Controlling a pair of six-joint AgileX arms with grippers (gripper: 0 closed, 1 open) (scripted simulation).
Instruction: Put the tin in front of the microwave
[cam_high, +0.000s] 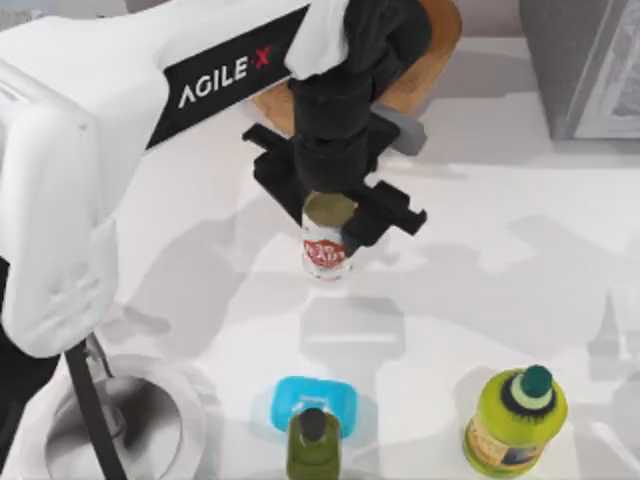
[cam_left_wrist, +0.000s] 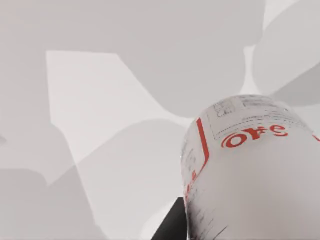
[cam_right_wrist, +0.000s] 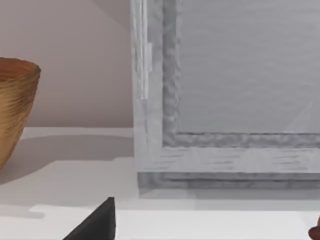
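The grey appliance (cam_high: 585, 65) sits at the worktop's (cam_high: 500, 240) far right corner, with the wooden bowl (cam_high: 430, 50) at the far edge. Mid-worktop, the left gripper (cam_high: 335, 205) comes down over the upright tin (cam_high: 328, 245) — its dark fingers (cam_high: 385, 212) straddle the can's gold top, one on each side, though actual contact cannot be told. The right gripper's finger state cannot be told.

Table (cam_high: 560, 250), white. Left arm reaching from the left edge to the middle; left gripper (cam_high: 335, 215) black, over the top of the tin (cam_high: 326, 250), which stands upright. Wooden bowl (cam_high: 430, 50) behind. Grey appliance (cam_high: 585, 65), far right corner. Near edge: dark olive bottle (cam_high: 313, 445) on blue pad (cam_high: 315, 400); yellow-green bottle (cam_high: 515, 420), teal cap.
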